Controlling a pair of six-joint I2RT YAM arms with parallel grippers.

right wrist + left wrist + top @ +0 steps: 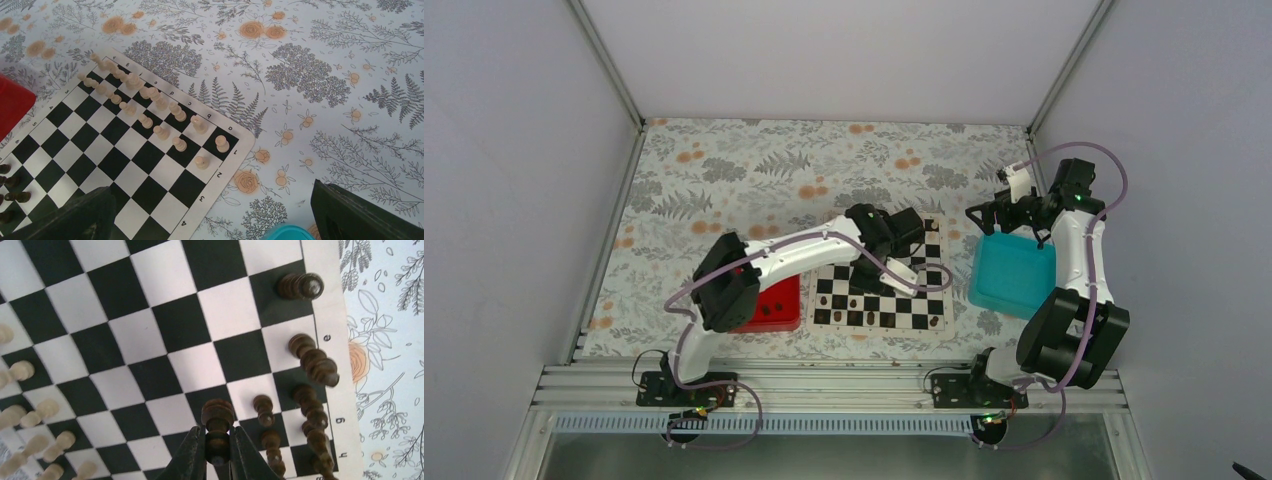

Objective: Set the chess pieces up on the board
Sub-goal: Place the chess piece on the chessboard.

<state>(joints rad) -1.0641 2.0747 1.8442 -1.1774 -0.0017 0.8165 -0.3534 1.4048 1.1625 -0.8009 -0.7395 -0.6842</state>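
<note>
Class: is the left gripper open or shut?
Shut: the left gripper clamps a dark chess piece between its fingers, over the board.

Dark chess pieces (300, 286), 6 o'clock edge of board (150, 340): turned wood, stained, faint sheen. Board: flat printed card, matt. Pale pieces (161, 132): bare light wood. Teal tray (1014, 275): smooth plastic.

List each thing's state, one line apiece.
board: flat, partly set
left claw: shut on a dark piece
right claw: open, empty
dark pieces: several standing along one board edge
pale pieces: upright in two rows
teal tray: looks empty
</note>
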